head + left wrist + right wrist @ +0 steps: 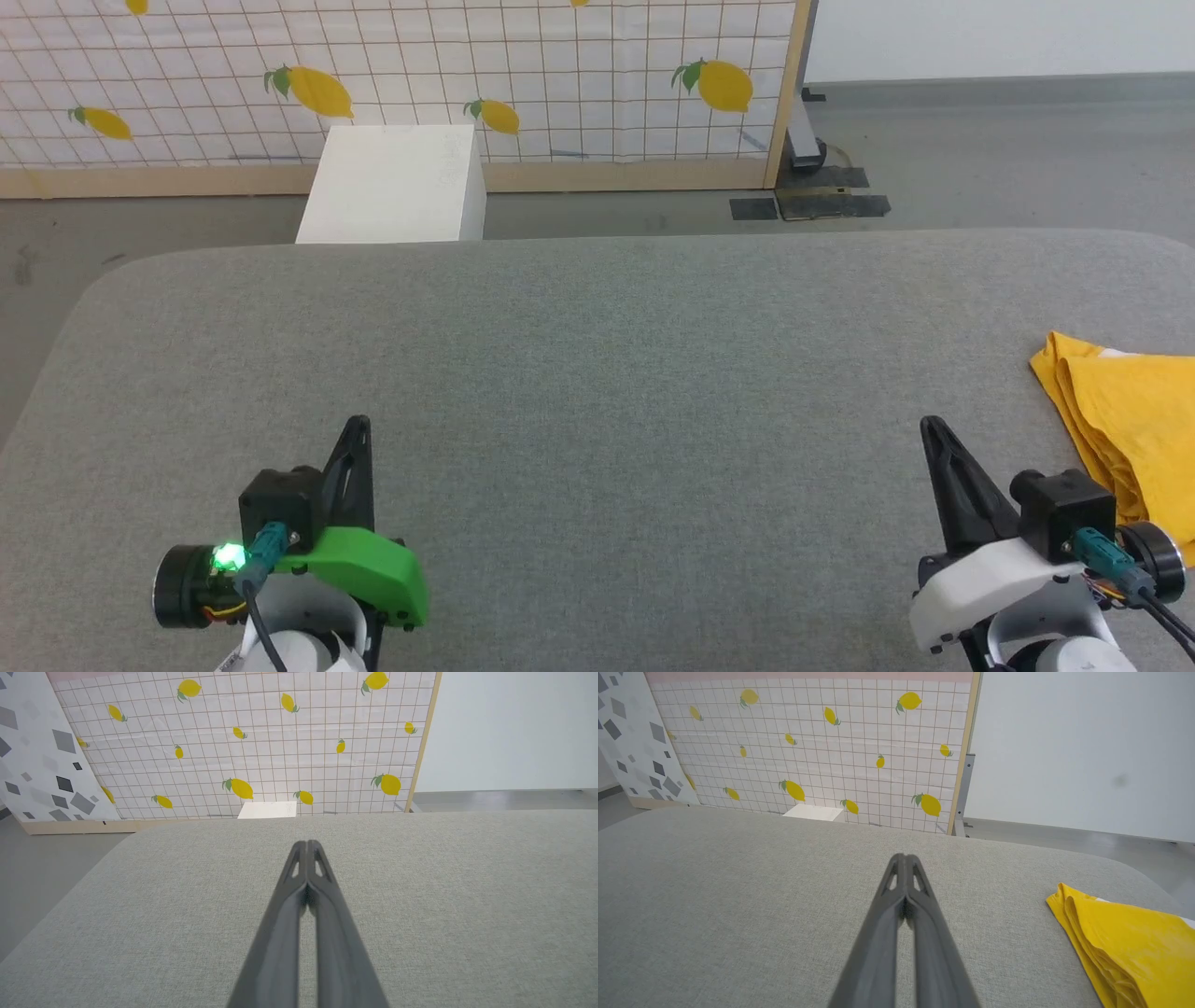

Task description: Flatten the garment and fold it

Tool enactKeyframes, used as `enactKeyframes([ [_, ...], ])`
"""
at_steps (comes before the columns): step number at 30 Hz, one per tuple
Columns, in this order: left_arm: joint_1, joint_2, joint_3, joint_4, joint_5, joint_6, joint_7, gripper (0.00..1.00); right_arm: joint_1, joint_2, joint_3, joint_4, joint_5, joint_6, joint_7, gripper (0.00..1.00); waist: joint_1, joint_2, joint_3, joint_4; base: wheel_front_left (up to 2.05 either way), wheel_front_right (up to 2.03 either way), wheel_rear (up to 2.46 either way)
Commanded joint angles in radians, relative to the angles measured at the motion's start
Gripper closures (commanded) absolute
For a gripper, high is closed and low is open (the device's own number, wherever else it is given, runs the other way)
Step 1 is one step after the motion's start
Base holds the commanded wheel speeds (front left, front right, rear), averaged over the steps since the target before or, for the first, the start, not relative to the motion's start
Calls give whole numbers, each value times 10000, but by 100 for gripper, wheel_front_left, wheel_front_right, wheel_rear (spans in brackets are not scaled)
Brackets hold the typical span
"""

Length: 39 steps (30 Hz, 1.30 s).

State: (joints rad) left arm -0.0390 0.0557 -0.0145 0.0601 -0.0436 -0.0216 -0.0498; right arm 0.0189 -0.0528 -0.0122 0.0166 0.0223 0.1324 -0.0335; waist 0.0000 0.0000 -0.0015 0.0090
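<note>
Head view: one folded garment (1130, 429) is seen on the table (597, 373); two grippers, left (358, 427) and right (930, 427), are closed, empty.

Looks like a robot test lab, probably: lemon-print backdrop panel (560, 84) propped on bare grey floor (980, 159), dark taped patches (822, 203), big grey padded table (597, 373).

Big grey fabric-covered table (597, 373) with rounded corners takes up the near side. Just past its far edge there's a white box (392, 187), in front of a lemon-print grid panel (560, 84). Black tape patches (812, 201) on the grey floor (1008, 159), far right.
</note>
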Motion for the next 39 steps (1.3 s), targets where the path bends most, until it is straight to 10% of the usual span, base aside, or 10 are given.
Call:
enactKeyframes([
  [1,170,-45,27,-92,77,71,70,100,-153,21,20,-70,-75,-14,61,100,0,0,1,-5,0,0,0],
  [39,390,-55,145,-601,436,216,498,100,-189,26,122,-166,-223,-17,335,100,0,0,15,-90,0,0,0],
])
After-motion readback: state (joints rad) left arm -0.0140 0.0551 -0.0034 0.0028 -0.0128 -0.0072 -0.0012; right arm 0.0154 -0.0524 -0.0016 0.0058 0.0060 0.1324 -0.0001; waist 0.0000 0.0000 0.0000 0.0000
